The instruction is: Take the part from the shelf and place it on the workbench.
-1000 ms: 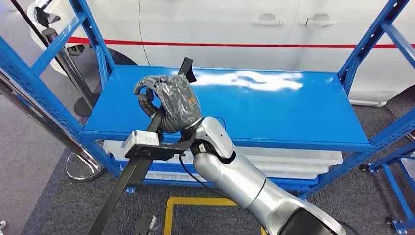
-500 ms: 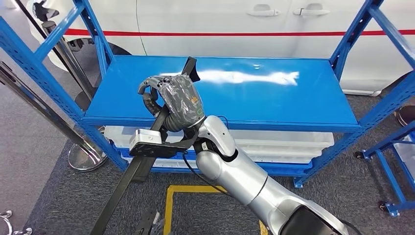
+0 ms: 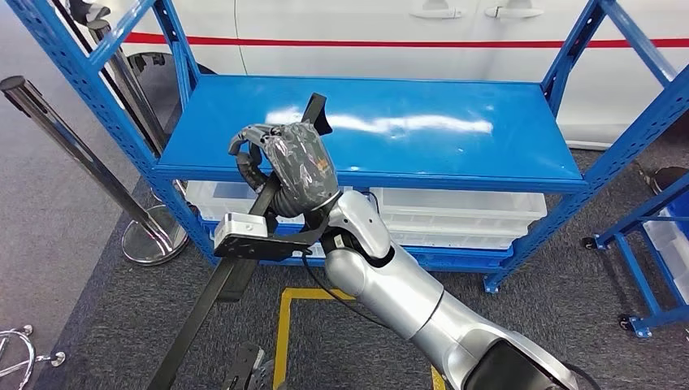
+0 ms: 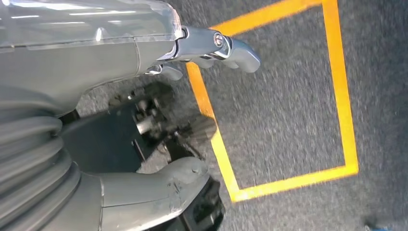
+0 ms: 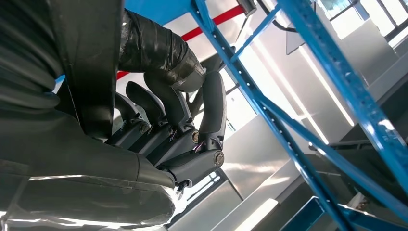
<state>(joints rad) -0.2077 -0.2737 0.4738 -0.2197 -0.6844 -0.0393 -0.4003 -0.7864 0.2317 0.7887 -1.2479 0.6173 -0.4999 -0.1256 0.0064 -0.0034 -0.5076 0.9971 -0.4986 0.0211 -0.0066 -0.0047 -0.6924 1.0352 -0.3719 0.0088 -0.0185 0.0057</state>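
In the head view, the yellow floor marking lies on the grey carpet nearest the robot, and the left wrist view shows the left hand hanging above the same yellow lines, its fingers slightly curled and apart with nothing between them. The silver right arm reaches up and forward from below. Its right hand grips the part, a long black bar that slants from near the floor up to a tip just over the front of the shelf; in the right wrist view the dark fingers wrap around the bar. The bar is lifted off the blue shelf. White bins sit on the lower level. To the left stands a chrome post, and a white car with a red stripe is behind the shelf.
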